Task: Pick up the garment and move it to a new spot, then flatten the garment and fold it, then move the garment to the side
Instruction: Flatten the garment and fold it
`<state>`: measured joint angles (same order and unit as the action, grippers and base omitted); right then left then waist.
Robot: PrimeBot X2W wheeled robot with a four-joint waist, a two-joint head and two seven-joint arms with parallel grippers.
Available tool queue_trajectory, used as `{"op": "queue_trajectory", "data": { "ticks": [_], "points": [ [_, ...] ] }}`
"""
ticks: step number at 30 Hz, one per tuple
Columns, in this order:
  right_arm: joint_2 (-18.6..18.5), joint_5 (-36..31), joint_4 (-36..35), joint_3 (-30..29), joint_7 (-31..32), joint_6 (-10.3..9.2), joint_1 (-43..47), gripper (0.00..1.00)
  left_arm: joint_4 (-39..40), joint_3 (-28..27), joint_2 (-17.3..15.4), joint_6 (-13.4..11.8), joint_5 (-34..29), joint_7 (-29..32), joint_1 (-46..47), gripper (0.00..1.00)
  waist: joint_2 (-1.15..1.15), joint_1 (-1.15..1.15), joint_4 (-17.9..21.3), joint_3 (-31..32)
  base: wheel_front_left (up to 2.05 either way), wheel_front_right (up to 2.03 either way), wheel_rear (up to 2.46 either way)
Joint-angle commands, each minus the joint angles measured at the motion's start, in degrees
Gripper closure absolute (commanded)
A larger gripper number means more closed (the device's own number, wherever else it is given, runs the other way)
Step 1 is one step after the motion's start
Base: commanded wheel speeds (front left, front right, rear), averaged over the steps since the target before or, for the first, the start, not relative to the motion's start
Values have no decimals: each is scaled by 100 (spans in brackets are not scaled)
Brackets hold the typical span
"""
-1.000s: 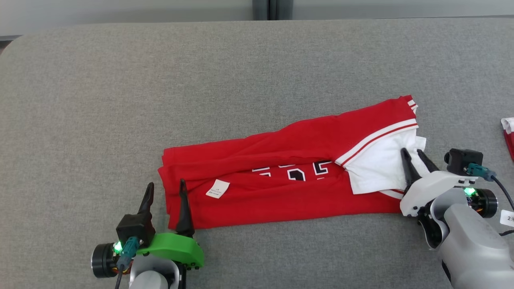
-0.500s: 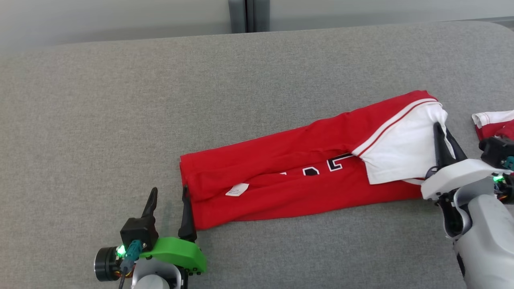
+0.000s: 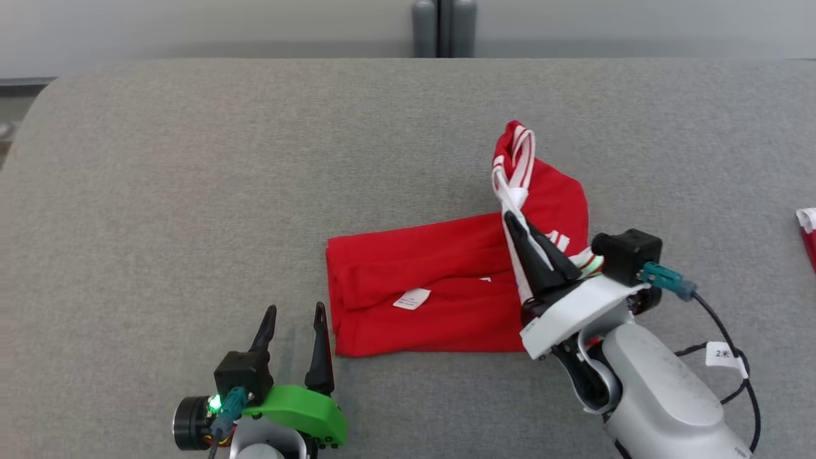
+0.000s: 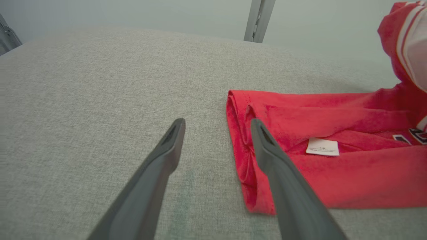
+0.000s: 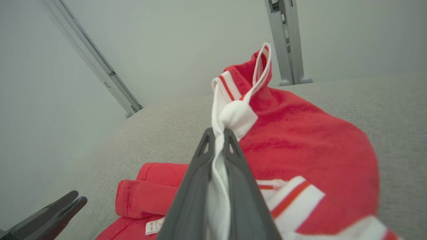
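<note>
Near left: the left gripper (image 3: pixel 294 309) with the green housing is being held over the grey fabric-covered table (image 3: pixel 191 191), its two dark fingers spread wide with nothing between them. In the left wrist view its (image 4: pixel 217 123) right finger is being shown just beside the left folded edge of the red knit garment with white-and-red striped trim (image 4: pixel 333 176); contact cannot be told.

Near right: the right gripper (image 3: pixel 513 220) on the pale arm is being held tilted up and to the left, a black cable with a small white tag (image 3: pixel 723 354) being trailed off its wrist. In the right wrist view its fingers are being pressed together on a bunched white strip of the garment (image 5: pixel 300 133), a white knot of cloth sitting just past the tips (image 5: pixel 218 133).

Middle: the garment (image 3: pixel 446 280) is being kept mostly flat on the table, centre-right, folded long from left to right, a small white label (image 3: pixel 412 298) face up near its left end. Its right end is being held off the table, the striped trim standing above the fingertips.

Far right edge: another red-and-white piece of cloth (image 3: pixel 808 229) is lying well apart.

Far: a grey upright post (image 3: pixel 437 29) is standing behind the table edge.
</note>
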<state>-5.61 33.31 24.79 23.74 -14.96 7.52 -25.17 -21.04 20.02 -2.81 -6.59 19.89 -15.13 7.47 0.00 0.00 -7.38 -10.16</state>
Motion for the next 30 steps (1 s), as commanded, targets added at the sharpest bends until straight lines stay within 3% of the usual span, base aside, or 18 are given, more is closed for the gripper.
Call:
{"op": "queue_trajectory", "data": {
  "ticks": [1,10,11,12,13,14,19,30],
  "points": [
    [6,55,52,134,-7,-8,-110,100,-19,33,-23,-19,42,3,-73,0,0,0,-446,23,0,0,0],
    [213,246,706,853,-20,-8,-511,100,33,297,-21,-103,166,3,-93,0,0,0,-1132,-7,0,0,0],
    [224,274,759,914,-21,-7,-547,94,39,307,-21,-109,164,3,-95,0,0,0,-1144,-6,0,0,0],
    [232,330,811,964,-23,-8,-583,60,51,310,-21,-120,171,3,-101,0,0,0,-1145,-1,0,0,0],
    [238,391,809,997,-24,-8,-610,36,59,298,-21,-139,172,3,-109,0,0,0,-1125,8,0,0,0],
    [242,456,758,1020,-24,-8,-635,0,62,283,-20,-145,166,3,-106,0,0,0,-1083,14,0,0,0],
    [241,353,561,716,-25,-8,-582,0,44,157,-21,-114,79,3,-82,0,0,0,-673,88,0,0,0],
    [135,-1451,371,-1441,-26,-8,249,0,-19,-167,-23,-52,-278,3,102,0,0,0,522,249,0,0,0]
  ]
}}
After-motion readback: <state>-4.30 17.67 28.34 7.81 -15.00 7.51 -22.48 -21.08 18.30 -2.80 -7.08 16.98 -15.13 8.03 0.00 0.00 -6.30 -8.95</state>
